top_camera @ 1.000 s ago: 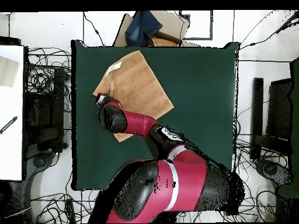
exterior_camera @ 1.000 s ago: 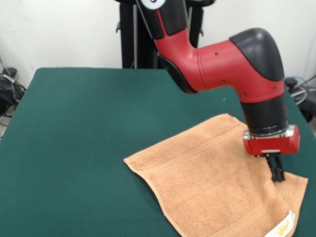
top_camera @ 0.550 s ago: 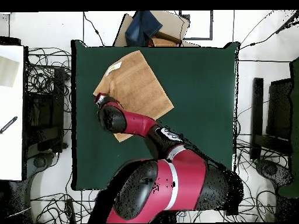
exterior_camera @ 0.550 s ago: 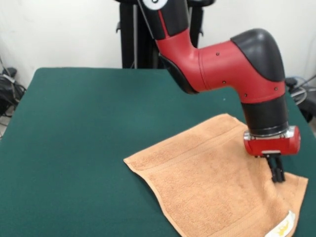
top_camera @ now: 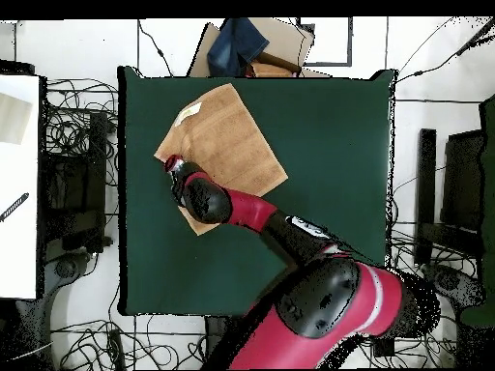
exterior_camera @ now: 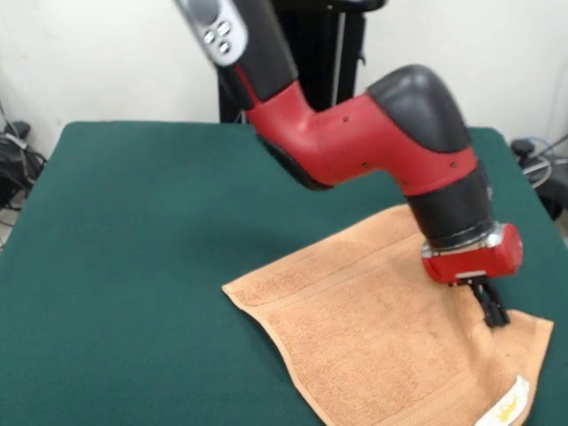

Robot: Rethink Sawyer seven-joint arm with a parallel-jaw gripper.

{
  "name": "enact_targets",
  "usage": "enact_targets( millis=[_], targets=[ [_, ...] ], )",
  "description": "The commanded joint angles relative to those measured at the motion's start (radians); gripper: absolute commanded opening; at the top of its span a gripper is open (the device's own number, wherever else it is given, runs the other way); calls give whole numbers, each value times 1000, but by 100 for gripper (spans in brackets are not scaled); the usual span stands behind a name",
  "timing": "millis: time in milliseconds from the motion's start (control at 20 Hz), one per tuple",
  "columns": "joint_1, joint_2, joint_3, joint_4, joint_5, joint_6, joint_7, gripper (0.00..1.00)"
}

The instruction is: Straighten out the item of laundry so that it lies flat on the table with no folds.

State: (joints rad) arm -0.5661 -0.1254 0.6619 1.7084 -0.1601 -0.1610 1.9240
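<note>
The item of laundry (exterior_camera: 373,328) is an orange-tan towel lying spread out at the right front of the green table (exterior_camera: 133,222), turned at an angle to the table's edges. Its white label (exterior_camera: 506,408) sits midway along the near right edge. My gripper (exterior_camera: 494,315) stands tilted at the towel's right edge, with its black fingers together and their tips down in the cloth. From overhead the towel (top_camera: 227,140) lies at the table's (top_camera: 329,174) upper left, and the gripper (top_camera: 174,164) is at its left edge. The arm hides part of the towel's lower-left edge there.
A cardboard box with a blue cloth (top_camera: 251,43) stands just beyond the table's top edge in the overhead view. A white surface (top_camera: 19,184) lies to the left, black equipment (top_camera: 454,184) to the right, and cables all around.
The arm's upper links have swung sideways and the wrist now leans. The gripper's tips have stayed in place at the towel's edge. The towel has hardly moved.
</note>
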Motion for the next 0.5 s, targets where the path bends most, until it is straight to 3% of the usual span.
enact_targets(
  millis=[50,250,500],
  targets=[
    [-161,323,54,-2,-132,52,46,0],
    [-215,388,98,-30,-202,87,28,0],
    [-235,409,109,-46,-238,112,21,0]
  ],
)
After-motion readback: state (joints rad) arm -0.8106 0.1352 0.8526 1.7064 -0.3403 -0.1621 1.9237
